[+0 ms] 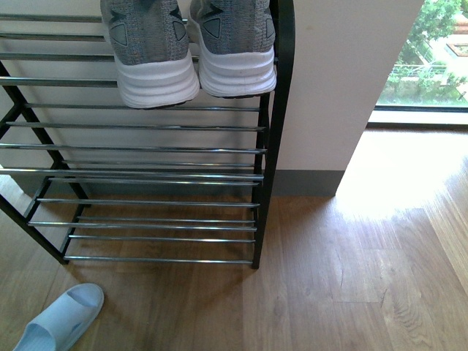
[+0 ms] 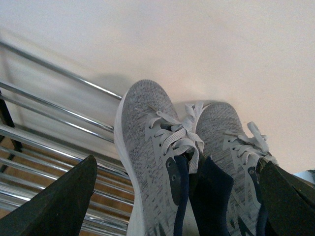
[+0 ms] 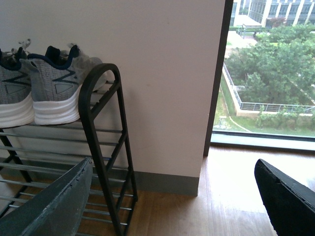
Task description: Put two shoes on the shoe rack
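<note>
On the upper tier of the shoe rack (image 1: pixel 272 146), at its right end, the two grey sneakers (image 1: pixel 150 51) sit side by side, toes to the wall, heels overhanging the near rod. I judge the soles span enough rods to stay put. My left gripper (image 2: pixel 177 164) hovers above them, jaws spread wide and empty. The right gripper (image 3: pixel 172 164) hangs beside the rack, equally wide, holding nothing. A pale blue slipper (image 1: pixel 62 318) lies on the floor, near left.
</note>
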`<action>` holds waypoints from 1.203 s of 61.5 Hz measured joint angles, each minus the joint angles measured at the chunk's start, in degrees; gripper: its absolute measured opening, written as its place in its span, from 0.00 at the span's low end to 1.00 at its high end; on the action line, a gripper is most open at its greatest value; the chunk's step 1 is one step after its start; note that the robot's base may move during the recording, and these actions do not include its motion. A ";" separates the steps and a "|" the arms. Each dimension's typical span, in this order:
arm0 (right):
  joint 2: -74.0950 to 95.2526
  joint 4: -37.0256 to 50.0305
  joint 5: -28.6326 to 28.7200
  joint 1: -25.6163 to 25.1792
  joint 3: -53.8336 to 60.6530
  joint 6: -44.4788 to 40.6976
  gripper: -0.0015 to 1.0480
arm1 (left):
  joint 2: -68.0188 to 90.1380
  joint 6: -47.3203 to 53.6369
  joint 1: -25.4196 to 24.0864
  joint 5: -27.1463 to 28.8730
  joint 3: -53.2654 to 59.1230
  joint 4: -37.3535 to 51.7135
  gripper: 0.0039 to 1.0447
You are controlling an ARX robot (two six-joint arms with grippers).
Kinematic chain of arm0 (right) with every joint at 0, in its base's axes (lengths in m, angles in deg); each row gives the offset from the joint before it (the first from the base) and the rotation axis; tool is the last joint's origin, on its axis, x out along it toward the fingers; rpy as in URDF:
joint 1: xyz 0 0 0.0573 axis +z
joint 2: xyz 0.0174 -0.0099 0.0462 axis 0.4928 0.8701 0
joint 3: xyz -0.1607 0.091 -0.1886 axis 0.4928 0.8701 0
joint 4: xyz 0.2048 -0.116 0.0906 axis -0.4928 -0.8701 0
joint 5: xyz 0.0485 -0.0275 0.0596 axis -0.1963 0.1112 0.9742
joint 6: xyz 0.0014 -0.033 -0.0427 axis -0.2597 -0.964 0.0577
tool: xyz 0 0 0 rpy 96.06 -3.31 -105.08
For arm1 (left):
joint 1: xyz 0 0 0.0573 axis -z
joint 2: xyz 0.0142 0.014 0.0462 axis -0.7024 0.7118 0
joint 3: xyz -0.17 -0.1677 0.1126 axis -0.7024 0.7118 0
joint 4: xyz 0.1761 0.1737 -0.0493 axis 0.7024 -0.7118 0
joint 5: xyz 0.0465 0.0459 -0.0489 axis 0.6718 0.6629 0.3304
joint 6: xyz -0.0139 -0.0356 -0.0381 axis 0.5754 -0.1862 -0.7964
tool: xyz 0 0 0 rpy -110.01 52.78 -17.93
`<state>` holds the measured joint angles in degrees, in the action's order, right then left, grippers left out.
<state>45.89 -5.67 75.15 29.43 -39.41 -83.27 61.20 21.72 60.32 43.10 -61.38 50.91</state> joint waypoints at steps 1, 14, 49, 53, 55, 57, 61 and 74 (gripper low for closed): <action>0.02 0.00 0.00 0.00 0.00 -0.02 0.91 | -1.42 0.81 -0.13 0.22 1.25 0.63 0.91; 0.02 0.00 0.00 0.00 0.00 0.00 0.91 | -17.51 7.67 -4.37 1.31 15.67 4.39 0.91; 0.00 0.00 0.00 0.00 0.00 0.00 0.91 | -44.19 23.39 -27.23 -20.96 43.17 17.90 0.73; 0.02 0.00 0.02 0.00 0.00 0.00 0.91 | -46.05 26.91 -26.18 -20.92 45.44 19.08 0.62; 0.00 0.00 0.00 0.00 0.00 0.00 0.91 | -46.93 27.87 -25.75 -20.52 46.47 19.19 0.57; 0.00 0.00 0.02 0.00 0.00 -0.02 0.91 | -47.69 28.50 -25.27 -19.85 47.43 19.21 0.52; 0.02 0.00 0.02 0.00 0.00 0.00 0.91 | -49.13 29.48 -24.41 -18.84 49.22 19.19 0.42; 0.00 0.00 0.00 0.00 0.00 0.00 0.91 | -54.47 30.53 -21.33 -15.93 53.51 18.49 0.06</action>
<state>45.89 -5.67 75.15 29.43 -39.41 -83.27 6.73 52.26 38.99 27.16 -7.88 69.40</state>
